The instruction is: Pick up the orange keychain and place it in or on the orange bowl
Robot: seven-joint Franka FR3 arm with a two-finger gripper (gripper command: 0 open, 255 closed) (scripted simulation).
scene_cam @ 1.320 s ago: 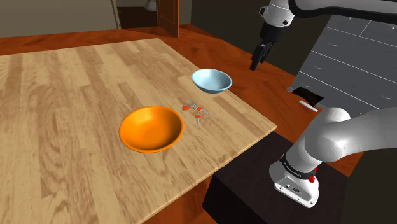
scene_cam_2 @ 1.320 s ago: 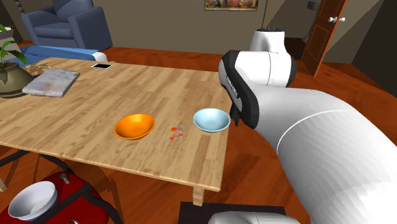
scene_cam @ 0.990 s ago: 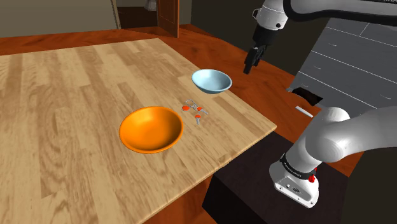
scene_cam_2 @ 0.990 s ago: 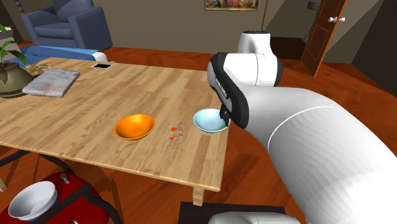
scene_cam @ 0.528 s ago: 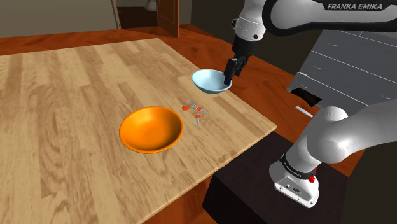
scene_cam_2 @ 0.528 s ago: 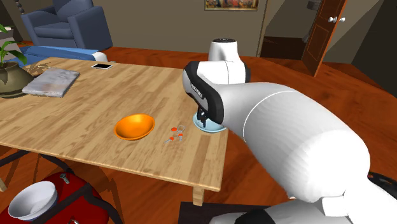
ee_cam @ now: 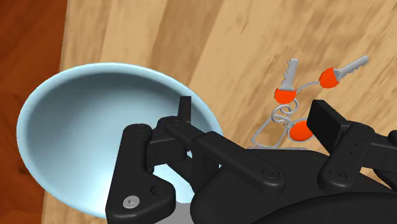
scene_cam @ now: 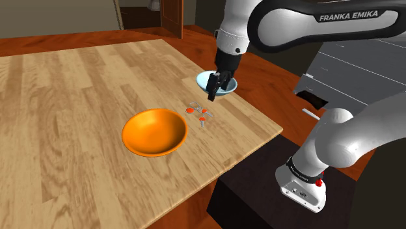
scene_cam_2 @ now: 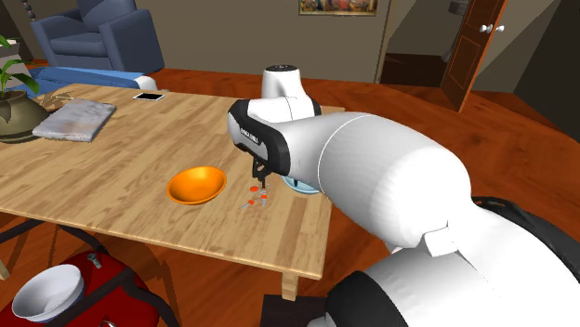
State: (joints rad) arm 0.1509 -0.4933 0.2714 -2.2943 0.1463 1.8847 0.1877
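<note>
Fingers (ee_cam: 185, 111) apart, all-black two-finger gripper (scene_cam: 212, 93) hovers at pale-blue round bowl's (scene_cam: 204, 80) rim; orange-tagged silver keychain (scene_cam: 198, 112) lies just beside, toward round orange bowl (scene_cam: 155, 131).

On my shoulder view the round orange bowl (scene_cam: 155, 132) at centre frame is one even, glossy orange. The small pale blue bowl (scene_cam: 203, 80) up and right of it is plain. The silver wire keychain (scene_cam: 198, 112) carries orange key heads. The light wooden table (scene_cam: 78, 97) shows streaked tan grain against the red-brown floor (scene_cam: 58, 42). My black two-finger gripper (scene_cam: 212, 93) hangs from the white arm (scene_cam: 338, 140).
</note>
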